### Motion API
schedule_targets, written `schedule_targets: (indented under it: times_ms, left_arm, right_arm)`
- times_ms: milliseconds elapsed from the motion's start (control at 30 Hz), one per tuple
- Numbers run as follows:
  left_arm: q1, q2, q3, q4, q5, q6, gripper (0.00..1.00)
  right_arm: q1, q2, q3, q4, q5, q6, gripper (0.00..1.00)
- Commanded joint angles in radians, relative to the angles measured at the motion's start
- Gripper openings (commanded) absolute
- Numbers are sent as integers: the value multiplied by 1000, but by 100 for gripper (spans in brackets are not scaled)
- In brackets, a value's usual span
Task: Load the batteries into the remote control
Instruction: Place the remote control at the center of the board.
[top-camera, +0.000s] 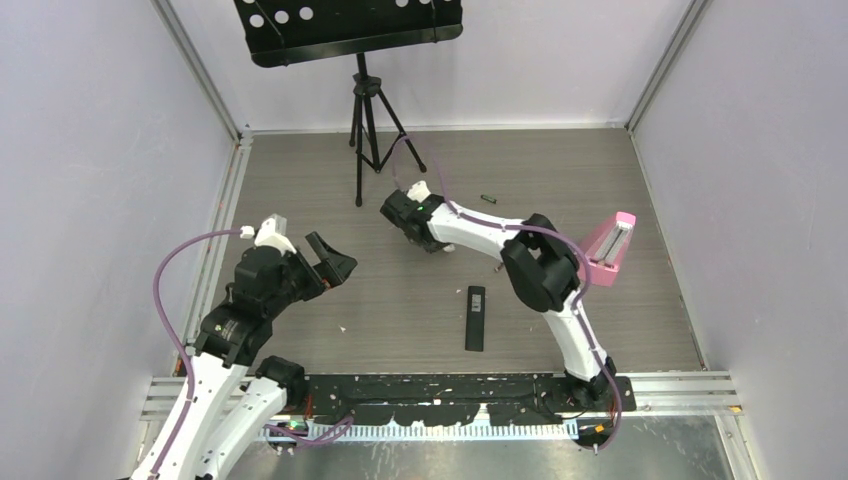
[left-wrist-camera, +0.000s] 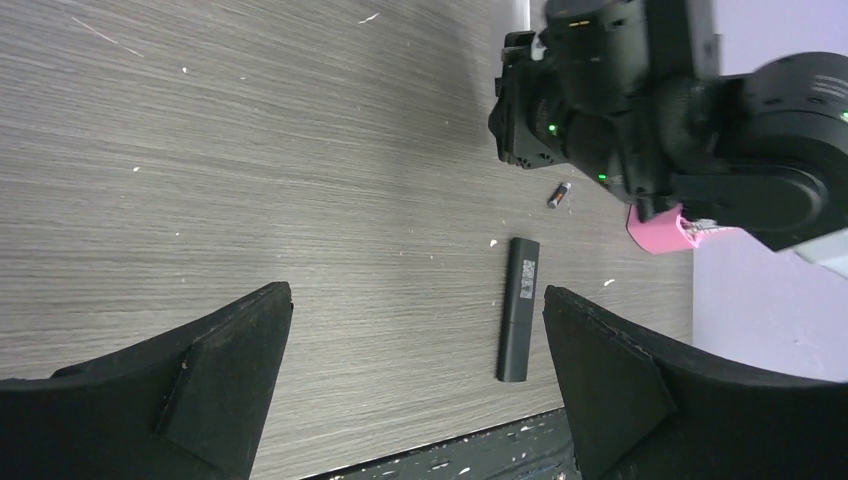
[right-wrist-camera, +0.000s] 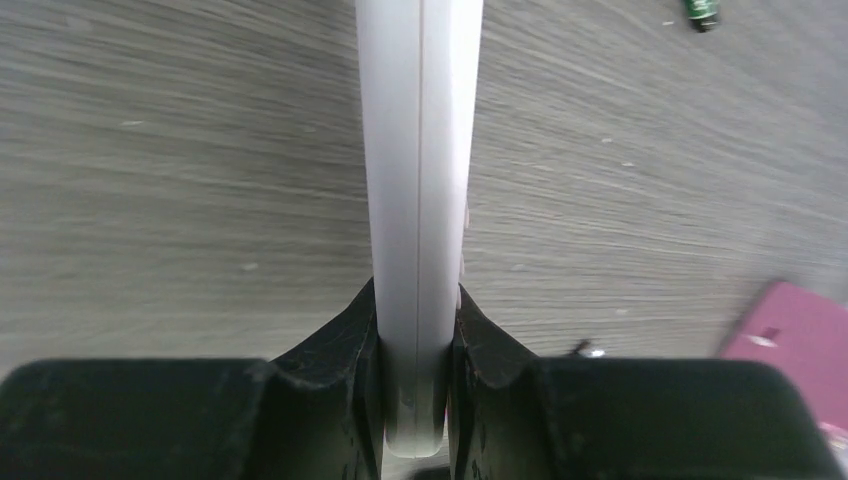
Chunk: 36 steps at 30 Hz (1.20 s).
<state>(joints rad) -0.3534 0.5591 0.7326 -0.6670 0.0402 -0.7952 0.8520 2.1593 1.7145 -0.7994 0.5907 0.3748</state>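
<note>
A white remote control (right-wrist-camera: 418, 200) is held edge-on in my right gripper (right-wrist-camera: 416, 300), whose jaws are shut on its near end. In the top view that gripper (top-camera: 405, 212) is at the centre back of the table, and the white remote is hidden under it. A black remote (top-camera: 475, 318) lies flat mid-table, also seen as the black remote (left-wrist-camera: 518, 310) in the left wrist view. Two small batteries lie to the right of the right gripper; one looks green. My left gripper (top-camera: 335, 258) hovers at the left, wide open and empty (left-wrist-camera: 416, 295).
A pink box (top-camera: 610, 248) stands at the right edge of the table. A black tripod (top-camera: 365, 130) carrying a perforated tray stands at the back. Walls and metal rails close in the table. A black strip (top-camera: 450, 395) runs along the near edge.
</note>
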Motion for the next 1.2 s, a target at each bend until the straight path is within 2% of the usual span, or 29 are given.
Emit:
schedule_targets:
  times_ms: [0,200,367,800,1033,1167]
  left_arm:
    - [-2,-4,27,-10,-6,23,100]
    - [-2,-3,15,-5,3,23,100]
    - [-2,8,14,3,15,22,100]
    - [-2,26,40,-21,11,28,100]
    - [-2,30,54,-39,11,55,100]
    - [-2,25,36,16,95,93,100]
  right_arm:
    - [12,55,123,-121,310,-97,0]
    - [12,158,180,-159,316,-125,2]
    - [12,160,176,-157,188,-117,24]
    - [11,68,101,-91,-57,-94,52]
    - [10,-136,-8,-35,-178,-35,64]
    - [10,-375,-222,4,-146,108,69]
